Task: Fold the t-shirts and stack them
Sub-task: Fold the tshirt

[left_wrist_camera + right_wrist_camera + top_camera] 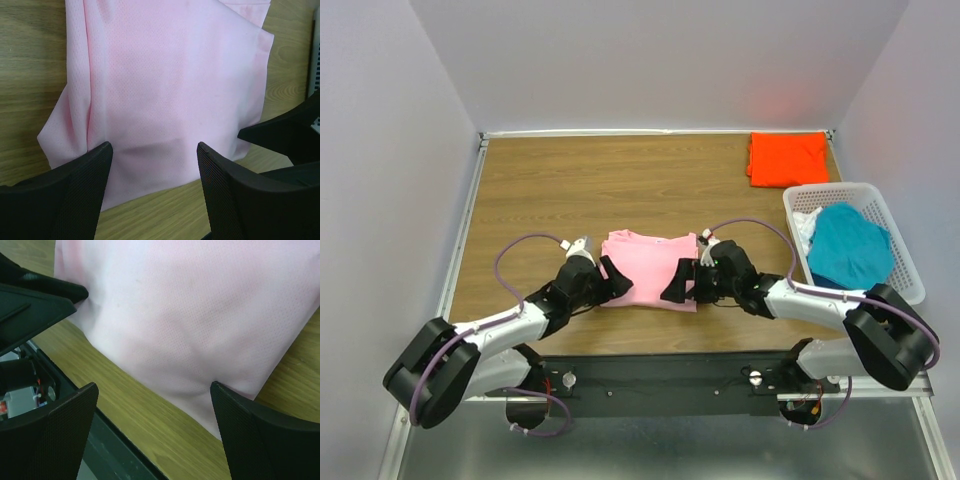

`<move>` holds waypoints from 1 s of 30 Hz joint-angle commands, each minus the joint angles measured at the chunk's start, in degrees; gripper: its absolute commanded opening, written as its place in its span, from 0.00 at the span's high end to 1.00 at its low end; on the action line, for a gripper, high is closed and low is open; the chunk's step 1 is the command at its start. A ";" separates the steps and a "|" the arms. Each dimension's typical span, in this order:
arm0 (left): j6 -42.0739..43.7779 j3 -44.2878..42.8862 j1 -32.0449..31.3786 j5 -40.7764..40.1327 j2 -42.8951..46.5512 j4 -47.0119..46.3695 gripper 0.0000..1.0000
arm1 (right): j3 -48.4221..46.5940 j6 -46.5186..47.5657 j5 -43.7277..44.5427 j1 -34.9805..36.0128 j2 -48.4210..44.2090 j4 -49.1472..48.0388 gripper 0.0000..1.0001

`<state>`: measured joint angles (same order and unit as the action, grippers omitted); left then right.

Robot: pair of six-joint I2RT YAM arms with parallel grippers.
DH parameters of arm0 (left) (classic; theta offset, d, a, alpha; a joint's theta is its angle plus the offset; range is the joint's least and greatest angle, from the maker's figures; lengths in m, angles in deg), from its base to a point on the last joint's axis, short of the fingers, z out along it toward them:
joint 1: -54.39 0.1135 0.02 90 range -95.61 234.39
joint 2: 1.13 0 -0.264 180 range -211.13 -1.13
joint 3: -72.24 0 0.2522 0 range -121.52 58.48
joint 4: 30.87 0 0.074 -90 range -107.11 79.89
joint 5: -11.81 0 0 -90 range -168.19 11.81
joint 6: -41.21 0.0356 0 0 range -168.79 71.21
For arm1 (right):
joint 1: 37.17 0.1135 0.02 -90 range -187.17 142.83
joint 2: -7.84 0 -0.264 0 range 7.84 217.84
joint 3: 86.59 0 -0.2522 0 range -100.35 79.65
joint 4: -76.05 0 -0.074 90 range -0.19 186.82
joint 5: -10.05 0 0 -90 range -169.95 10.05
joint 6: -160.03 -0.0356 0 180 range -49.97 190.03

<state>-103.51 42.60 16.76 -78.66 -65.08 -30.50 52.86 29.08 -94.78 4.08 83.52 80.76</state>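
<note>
A light pink t-shirt (650, 265) lies folded flat near the table's front middle; it also fills the left wrist view (170, 85) and the right wrist view (200, 310). My left gripper (613, 281) is open at the shirt's near left corner, its fingers (75, 195) low over the near hem. My right gripper (680, 283) is open at the near right corner, one fingertip (260, 435) touching the hem. A folded orange t-shirt (787, 158) lies at the back right. A teal t-shirt (847, 245) is heaped in the basket.
A white lattice basket (903, 240) stands at the right edge, with white cloth (807, 227) under the teal shirt. The table's near edge and black mounting rail (75, 440) lie just on the near side of my grippers.
</note>
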 commanded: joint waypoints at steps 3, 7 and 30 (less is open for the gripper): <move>-1.18 2.34 -0.17 -3.75 2.94 5.38 0.23 | 1.92 0.25 8.41 -0.03 -0.53 6.15 0.00; -0.74 0.50 -0.25 -5.76 6.72 9.77 0.23 | -1.51 2.27 13.24 -0.12 -6.67 13.88 0.00; 1.45 -12.07 2.47 -28.10 18.33 29.12 0.02 | -10.21 2.63 21.78 -0.12 -5.75 20.84 0.00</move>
<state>-103.27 29.99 18.16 -102.84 -45.93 -2.35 45.61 31.07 -73.63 4.02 73.35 99.97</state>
